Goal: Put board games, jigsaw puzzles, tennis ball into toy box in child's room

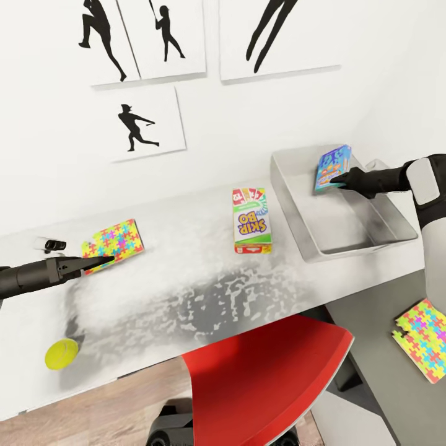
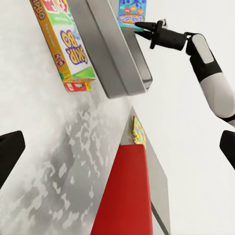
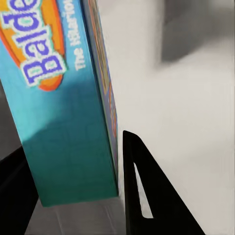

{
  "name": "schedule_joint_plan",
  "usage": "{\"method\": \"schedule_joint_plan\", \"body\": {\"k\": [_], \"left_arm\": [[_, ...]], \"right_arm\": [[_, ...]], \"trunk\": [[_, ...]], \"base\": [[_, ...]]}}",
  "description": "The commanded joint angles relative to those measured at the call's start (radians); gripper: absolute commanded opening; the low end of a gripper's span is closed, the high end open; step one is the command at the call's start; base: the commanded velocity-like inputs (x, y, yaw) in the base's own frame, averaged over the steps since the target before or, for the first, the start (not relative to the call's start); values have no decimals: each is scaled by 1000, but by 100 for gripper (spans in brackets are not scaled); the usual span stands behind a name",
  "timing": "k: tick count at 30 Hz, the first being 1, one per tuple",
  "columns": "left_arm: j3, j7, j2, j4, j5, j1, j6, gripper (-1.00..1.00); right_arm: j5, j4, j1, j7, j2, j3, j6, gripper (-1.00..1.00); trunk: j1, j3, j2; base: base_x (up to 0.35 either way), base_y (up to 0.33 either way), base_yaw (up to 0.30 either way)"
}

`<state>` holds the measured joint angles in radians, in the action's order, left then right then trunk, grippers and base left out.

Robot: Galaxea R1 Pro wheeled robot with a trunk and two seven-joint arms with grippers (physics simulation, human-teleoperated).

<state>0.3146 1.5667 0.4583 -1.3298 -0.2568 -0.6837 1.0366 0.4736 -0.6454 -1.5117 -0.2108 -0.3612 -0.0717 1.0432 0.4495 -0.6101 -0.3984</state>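
1. The right gripper [image 1: 339,179] is clamped on the lower edge of the blue board game [image 1: 332,167]; in the right wrist view its dark fingers [image 3: 139,191] press on either side of the box's thin edge.
2. That game stands almost upright, long axis steep, held over the far part of the toy box [image 1: 294,207], above its open floor. As I judge it, release is the step in hand, and the box would drop flat inside.
3. The left gripper [image 1: 99,262] holds nothing and its fingers are wide open, as the left wrist view shows. It hangs at the near edge of a jigsaw puzzle [image 1: 114,244], which lies just beyond it at about 1 o'clock.
4. The green-white board game [image 1: 251,220] lies flat on the table [image 1: 186,297] between the arms, long axis running near to far, just beside the toy box at its 9 o'clock.
5. The tennis ball [image 1: 61,354] sits at the left gripper's 7 o'clock, near the table's front edge.
6. The second puzzle [image 1: 424,337] lies on a lower grey surface [image 1: 371,359], nearer the right arm.
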Motion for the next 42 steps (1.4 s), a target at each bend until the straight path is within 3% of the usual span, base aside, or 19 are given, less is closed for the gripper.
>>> {"method": "schedule_joint_plan", "body": {"k": [1, 12, 42], "left_arm": [[0, 4, 0, 0, 1, 0, 11, 100], [0, 4, 1, 0, 1, 0, 11, 100], [0, 4, 0, 0, 1, 0, 11, 100]], "right_arm": [[-17, -9, -6, -10, 0, -3, 4, -100], [-14, -25, -44, -10, 4, -2, 4, -100], [-13, 7, -47, -19, 43, 13, 4, -100]], "trunk": [[1, -3, -2], [1, -21, -2], [1, -69, -2]], "base": [[0, 0, 1], [0, 0, 0], [0, 0, 0]]}}
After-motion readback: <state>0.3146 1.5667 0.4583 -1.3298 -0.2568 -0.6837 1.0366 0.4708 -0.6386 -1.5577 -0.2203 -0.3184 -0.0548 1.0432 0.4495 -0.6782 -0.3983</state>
